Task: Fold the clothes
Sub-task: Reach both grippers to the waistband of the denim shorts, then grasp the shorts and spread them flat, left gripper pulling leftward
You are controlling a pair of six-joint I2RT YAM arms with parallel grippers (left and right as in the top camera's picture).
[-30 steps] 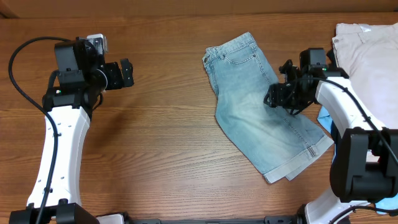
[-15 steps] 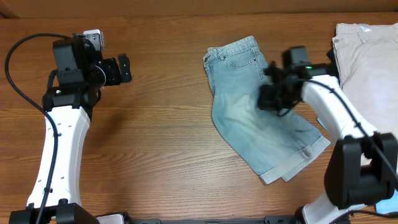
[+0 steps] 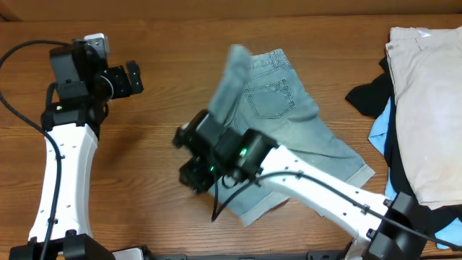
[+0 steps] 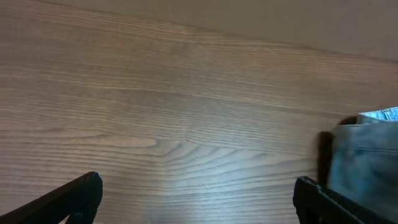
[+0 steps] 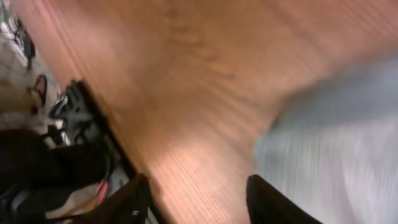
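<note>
Jaws of our left gripper stand wide apart, grasping nothing, above the bare wooden table at about 10 o'clock. Our right gripper is blurred near the table's centre, at the 8 o'clock edge of the faded light-blue denim shorts. Its jaws look released, with only wood grain between them and denim just beside. We see the shorts lying pocket-side up, one corner raised at their 11 o'clock. Cream cloth, black cloth and bright-blue cloth are heaped at 3 o'clock.
</note>
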